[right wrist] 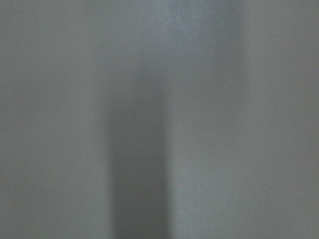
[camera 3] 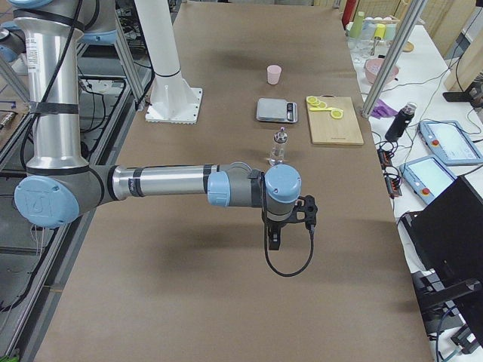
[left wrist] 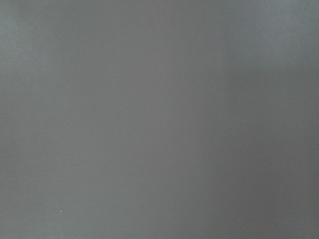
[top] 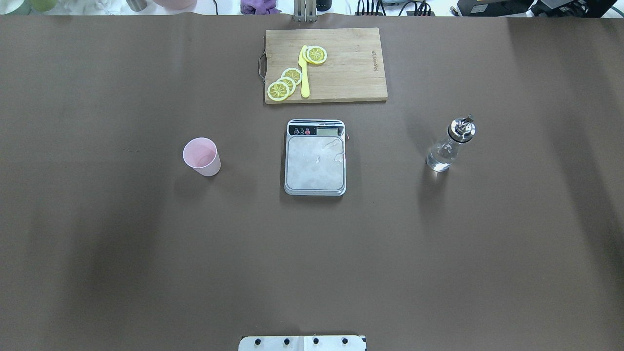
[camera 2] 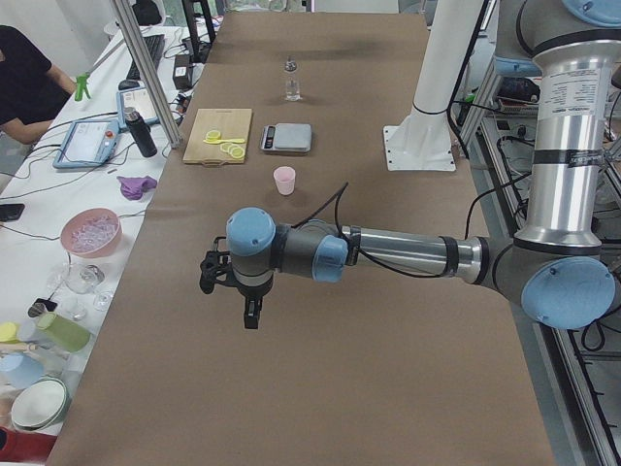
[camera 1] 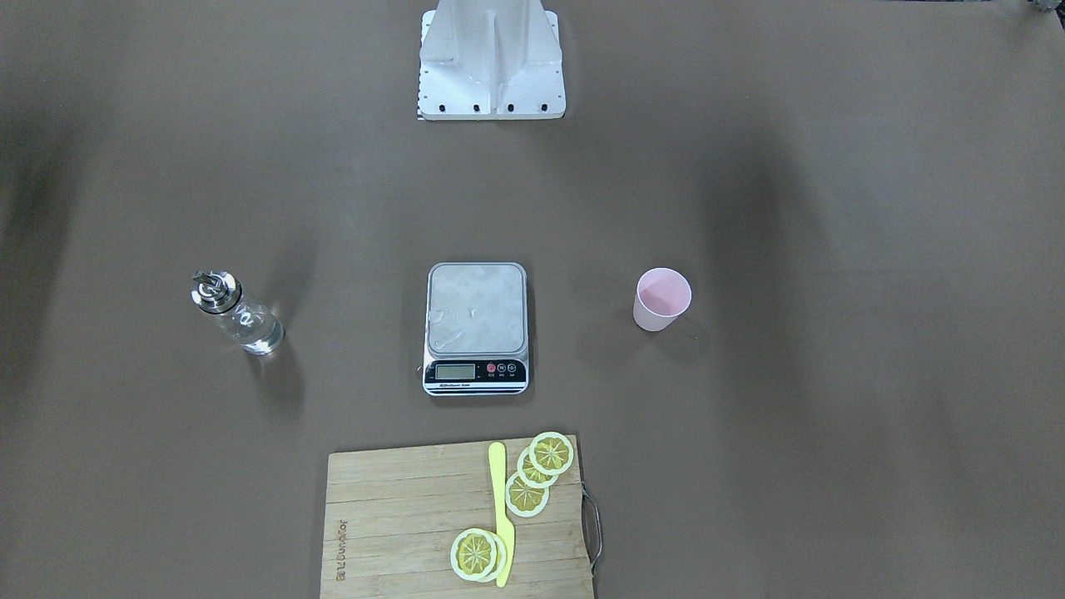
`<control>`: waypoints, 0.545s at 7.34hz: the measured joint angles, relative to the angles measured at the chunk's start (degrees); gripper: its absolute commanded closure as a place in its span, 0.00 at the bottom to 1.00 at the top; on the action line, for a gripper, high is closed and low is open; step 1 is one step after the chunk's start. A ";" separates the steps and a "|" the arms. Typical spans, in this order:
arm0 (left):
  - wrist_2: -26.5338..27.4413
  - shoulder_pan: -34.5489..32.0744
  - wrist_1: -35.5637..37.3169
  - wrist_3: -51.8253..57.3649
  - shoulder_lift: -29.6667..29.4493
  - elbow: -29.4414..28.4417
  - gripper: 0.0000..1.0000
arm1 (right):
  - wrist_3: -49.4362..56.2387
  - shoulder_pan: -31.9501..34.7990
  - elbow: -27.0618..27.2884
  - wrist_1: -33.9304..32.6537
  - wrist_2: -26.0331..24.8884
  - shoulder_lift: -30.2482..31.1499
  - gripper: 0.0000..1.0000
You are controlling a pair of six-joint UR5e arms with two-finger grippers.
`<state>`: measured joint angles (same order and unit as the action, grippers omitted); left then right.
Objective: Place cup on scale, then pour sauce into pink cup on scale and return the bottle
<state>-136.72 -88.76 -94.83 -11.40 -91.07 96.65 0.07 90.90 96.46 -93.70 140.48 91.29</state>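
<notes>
Since the cup point(top: 201, 157) looks light, a skewed grasp may topple it; whether the jaws are apart, I cannot tell.

Blurred grey surface point(right wrist: 249, 119); darker vertical band point(right wrist: 139, 169).
</notes>
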 measured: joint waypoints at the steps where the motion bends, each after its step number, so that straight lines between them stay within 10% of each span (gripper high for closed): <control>1: -0.03 1.68 0.41 -3.39 -0.87 2.24 0.01 | 0.01 -0.01 -0.17 -0.01 -0.02 0.12 0.00; 4: -0.12 6.24 1.29 -15.64 -3.24 7.25 0.01 | -0.36 -0.60 -0.68 -0.15 -1.69 -0.21 0.00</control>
<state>-136.85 -82.52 -93.54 -27.04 -94.31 103.90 -0.28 90.29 95.78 -93.85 138.79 91.08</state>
